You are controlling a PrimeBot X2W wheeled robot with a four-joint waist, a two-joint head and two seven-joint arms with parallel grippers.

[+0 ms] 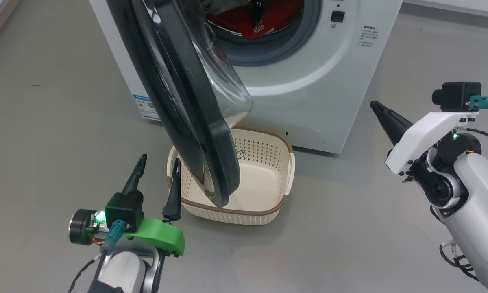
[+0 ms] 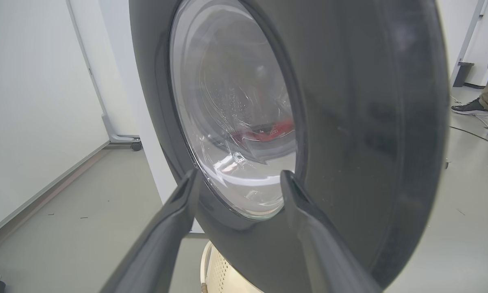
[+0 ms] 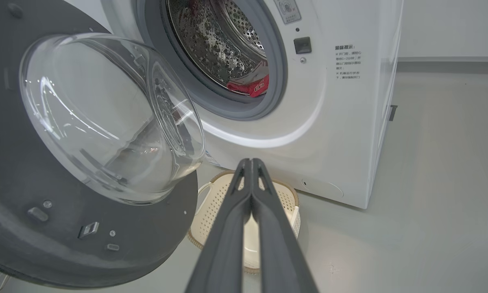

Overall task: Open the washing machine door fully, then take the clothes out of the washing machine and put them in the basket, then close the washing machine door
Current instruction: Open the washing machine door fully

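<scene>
The washing machine (image 1: 309, 81) (image 3: 341, 134) stands ahead with its black-rimmed door (image 1: 187, 110) (image 2: 349, 122) (image 3: 65, 228) swung out about halfway over the cream basket (image 1: 268, 203) (image 3: 211, 203) on the floor. Red clothes (image 1: 252, 20) (image 3: 252, 86) lie in the steel drum. My left gripper (image 1: 158, 165) (image 2: 238, 179) is open just left of the door's outer face, fingers near its lower edge, holding nothing. Further right, my right gripper (image 1: 376, 106) (image 3: 250, 162) is shut and empty, pointing toward the machine's front.
Grey floor surrounds the machine. A white wall panel (image 2: 36, 101) with a wheeled foot (image 2: 136, 145) stands left of the washer. A person's leg and shoes (image 2: 484, 101) are at the far right in the left wrist view, beside a cable (image 2: 471, 132) on the floor.
</scene>
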